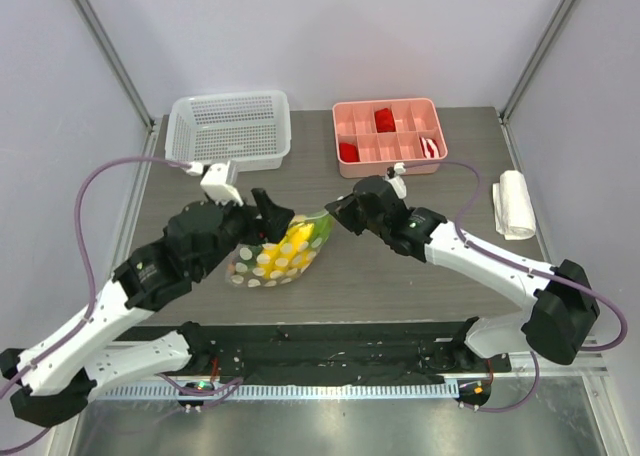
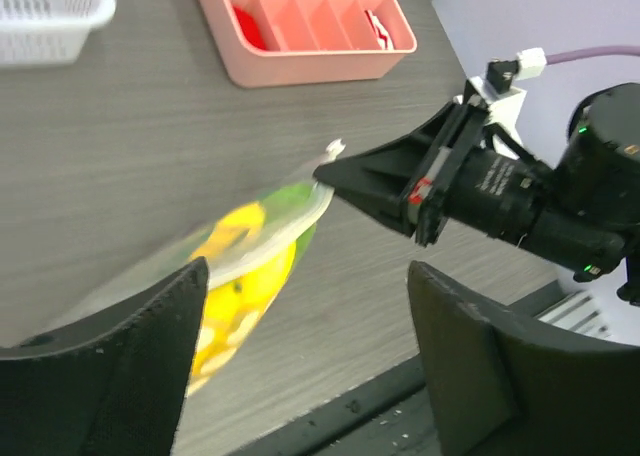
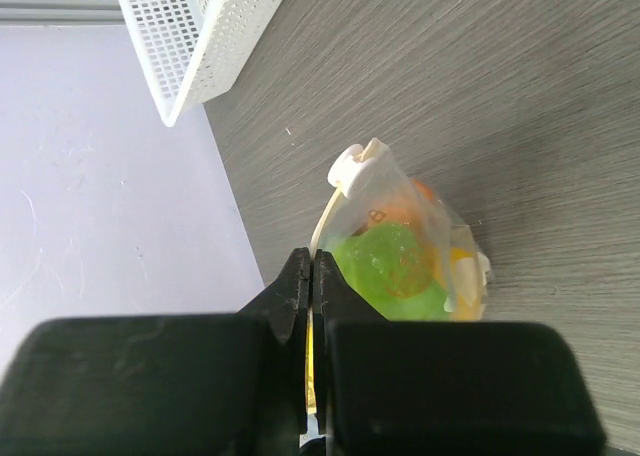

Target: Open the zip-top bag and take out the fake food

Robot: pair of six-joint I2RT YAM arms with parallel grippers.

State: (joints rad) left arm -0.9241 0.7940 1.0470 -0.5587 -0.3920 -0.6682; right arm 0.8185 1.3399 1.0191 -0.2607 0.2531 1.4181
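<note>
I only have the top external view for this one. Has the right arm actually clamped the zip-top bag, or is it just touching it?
Observer: Clamped. In the right wrist view the right gripper is shut on the zip-top bag at its edge.
Operator: And the left arm?
Observer: The left wrist view shows the left gripper open, its fingers wide apart, with the bag not pinched between them.
Operator: What's inside at the pinched end?
Observer: A green piece of fake food, right by the pinch.
</note>
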